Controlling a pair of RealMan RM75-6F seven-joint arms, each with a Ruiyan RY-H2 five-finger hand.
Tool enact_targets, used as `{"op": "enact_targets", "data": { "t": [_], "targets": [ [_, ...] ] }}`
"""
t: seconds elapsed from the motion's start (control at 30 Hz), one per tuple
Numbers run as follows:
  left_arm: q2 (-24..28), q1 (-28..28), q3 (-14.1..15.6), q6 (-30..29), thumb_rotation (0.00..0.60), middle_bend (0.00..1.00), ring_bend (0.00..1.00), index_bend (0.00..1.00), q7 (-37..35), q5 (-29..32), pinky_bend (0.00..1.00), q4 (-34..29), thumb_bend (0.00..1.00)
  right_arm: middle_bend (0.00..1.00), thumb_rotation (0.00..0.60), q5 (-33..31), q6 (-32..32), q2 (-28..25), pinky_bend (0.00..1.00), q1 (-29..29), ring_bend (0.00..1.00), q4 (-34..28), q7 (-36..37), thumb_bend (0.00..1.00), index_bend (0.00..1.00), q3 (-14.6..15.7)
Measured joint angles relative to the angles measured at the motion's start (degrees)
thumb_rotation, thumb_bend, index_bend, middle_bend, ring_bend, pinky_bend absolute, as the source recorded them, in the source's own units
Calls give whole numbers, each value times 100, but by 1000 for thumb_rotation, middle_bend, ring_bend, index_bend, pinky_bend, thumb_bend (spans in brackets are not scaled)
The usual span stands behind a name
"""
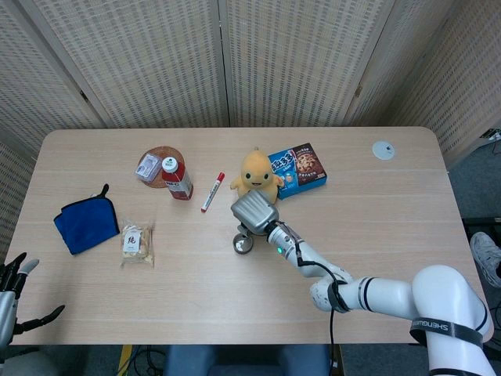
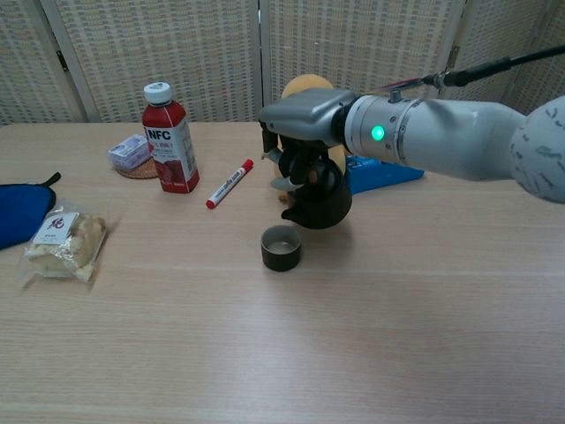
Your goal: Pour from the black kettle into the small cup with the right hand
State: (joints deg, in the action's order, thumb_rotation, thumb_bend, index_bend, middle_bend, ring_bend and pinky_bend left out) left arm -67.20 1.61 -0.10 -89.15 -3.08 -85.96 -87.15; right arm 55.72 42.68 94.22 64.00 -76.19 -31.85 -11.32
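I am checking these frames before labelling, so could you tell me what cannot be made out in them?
- Black kettle: in the head view the right hand covers it almost entirely; in the chest view its handle is hidden by that hand's fingers.
- Small cup: whether it holds any liquid is too small to tell in either view.
- Yellow plush toy: mostly behind the arm in the chest view.
- Left hand: cut off by the head view's edge.
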Motion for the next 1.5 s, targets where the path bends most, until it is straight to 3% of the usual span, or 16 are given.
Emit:
{"op": "enact_targets", "data": {
  "t": [1.5],
  "targets": [
    [-131,179,7,-93,364,19,76,131,-345,12,0,374,82,1000,536,-353,138,240,537,614,959,31,-1222,353,866,411]
  ]
}}
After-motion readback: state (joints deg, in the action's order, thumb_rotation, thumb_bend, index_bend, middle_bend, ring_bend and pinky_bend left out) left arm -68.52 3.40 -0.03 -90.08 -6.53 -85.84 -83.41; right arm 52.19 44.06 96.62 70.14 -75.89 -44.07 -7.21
